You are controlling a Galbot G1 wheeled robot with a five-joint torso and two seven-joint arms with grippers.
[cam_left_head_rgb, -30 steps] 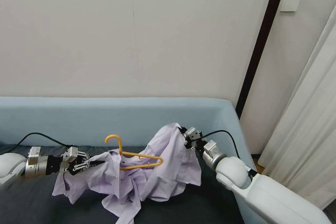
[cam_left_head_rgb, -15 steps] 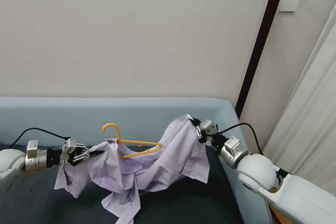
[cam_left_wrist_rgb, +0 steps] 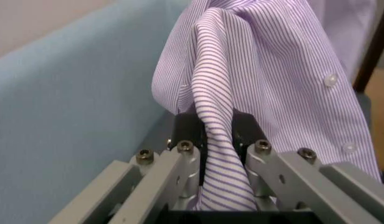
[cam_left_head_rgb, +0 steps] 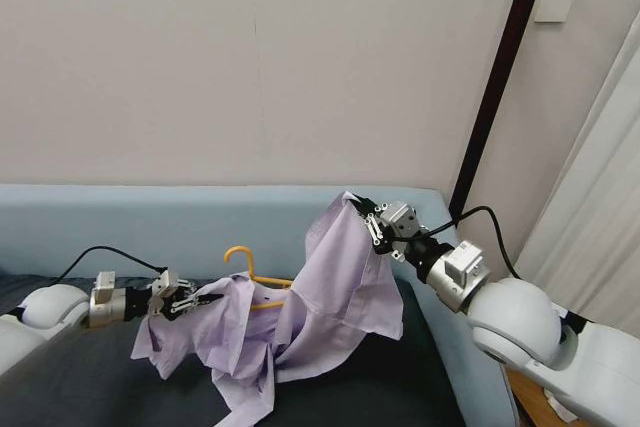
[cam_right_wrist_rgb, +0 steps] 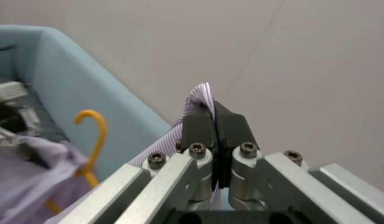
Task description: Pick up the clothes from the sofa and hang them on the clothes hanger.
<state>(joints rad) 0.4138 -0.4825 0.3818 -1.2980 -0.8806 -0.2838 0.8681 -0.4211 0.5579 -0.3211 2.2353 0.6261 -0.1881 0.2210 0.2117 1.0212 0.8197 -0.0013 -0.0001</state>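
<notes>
Right gripper (cam_left_head_rgb: 371,226): jaws clamped on the purple shirt (cam_left_head_rgb: 340,277). In the head view I see it up at the top edge of the sofa (cam_left_head_rgb: 150,222) backrest, near the sofa's right corner, holding one end of the shirt at about that height. From there the cloth hangs down in front of the backrest and trails onto the dark seat. Left gripper (cam_left_head_rgb: 203,298) is low over the seat, left of the sofa's middle, and it's shut on the other end of the shirt. Yellow hanger (cam_left_head_rgb: 243,259) sits over the seat near the middle, between the two grippers. Its hook stands up in front of the backrest and its arms are partly buried in the cloth. I can't tell whether the shoulders are seated properly.

Left wrist view: left gripper (cam_left_wrist_rgb: 217,125) has a bunched fold of the striped shirt (cam_left_wrist_rgb: 273,56) pinched between the black pads (cam_left_wrist_rgb: 187,127). The cloth rises from the jaws and spreads out, with two buttons visible on the placket. The blue sofa (cam_left_wrist_rgb: 74,107) back runs alongside.

Right wrist view: right gripper (cam_right_wrist_rgb: 214,125) has its pads pressed together with a thin edge of the shirt (cam_right_wrist_rgb: 201,92) poking out past the tips, so the grip is near the fabric edge. Beyond it, the hanger (cam_right_wrist_rgb: 95,135) hook curves up in front of the sofa (cam_right_wrist_rgb: 74,70) backrest, with more purple cloth just beside it over the seat.
</notes>
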